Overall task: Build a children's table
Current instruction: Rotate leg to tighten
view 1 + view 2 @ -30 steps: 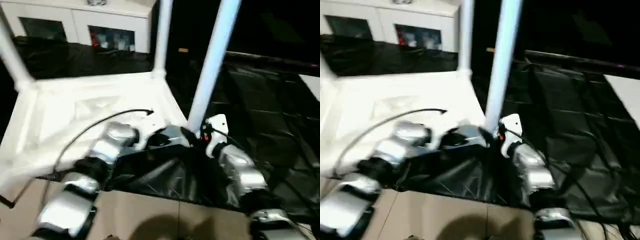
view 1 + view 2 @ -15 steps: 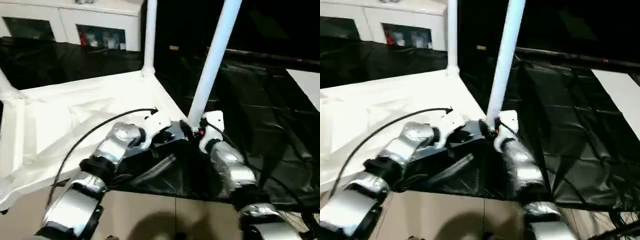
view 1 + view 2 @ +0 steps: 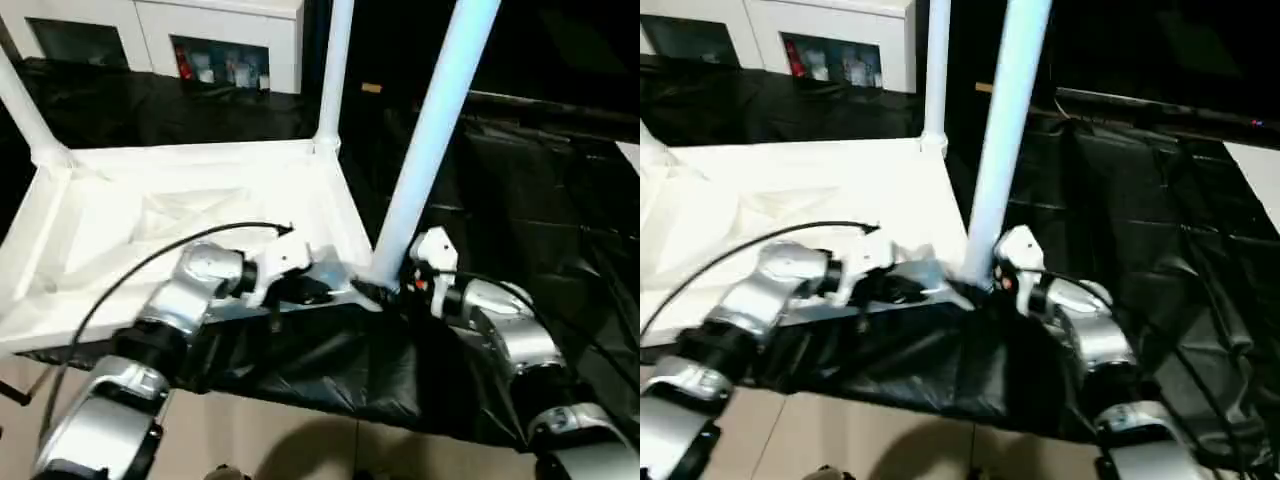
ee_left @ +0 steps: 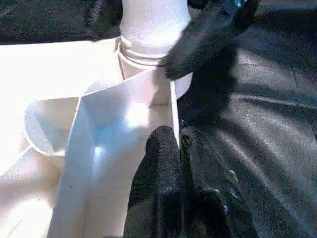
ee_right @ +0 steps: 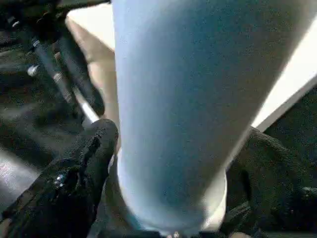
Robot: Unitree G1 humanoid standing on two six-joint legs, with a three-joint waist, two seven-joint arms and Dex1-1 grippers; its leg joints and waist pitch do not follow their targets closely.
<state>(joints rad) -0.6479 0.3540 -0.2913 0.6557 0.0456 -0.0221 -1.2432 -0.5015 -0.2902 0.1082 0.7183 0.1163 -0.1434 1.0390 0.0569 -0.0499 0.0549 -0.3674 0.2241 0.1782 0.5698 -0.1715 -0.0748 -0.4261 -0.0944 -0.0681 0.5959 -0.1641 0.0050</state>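
Note:
The white tabletop [image 3: 180,200] lies upside down with its ribbed underside up. White tube legs stand in its corner sockets: the near right leg [image 3: 430,130], the far right leg [image 3: 333,70] and the far left leg [image 3: 25,110]. My left gripper [image 4: 179,163] is shut on the thin rim of the tabletop just beside the near right corner socket [image 4: 153,29]. My right gripper [image 5: 178,136] stands open around the base of the near right leg, with one finger [image 5: 84,163] on each side of the tube and a small gap showing at one side.
A black sheet [image 3: 520,180] covers the ground to the right and in front of the tabletop. A white cabinet with glass doors [image 3: 220,30] stands at the back. A black cable [image 3: 150,265] arcs over my left forearm. Pale floor [image 3: 270,440] lies nearest me.
The camera has shifted. My right gripper's fingers have spread apart at the base of the near right leg. My left gripper keeps its hold on the rim.

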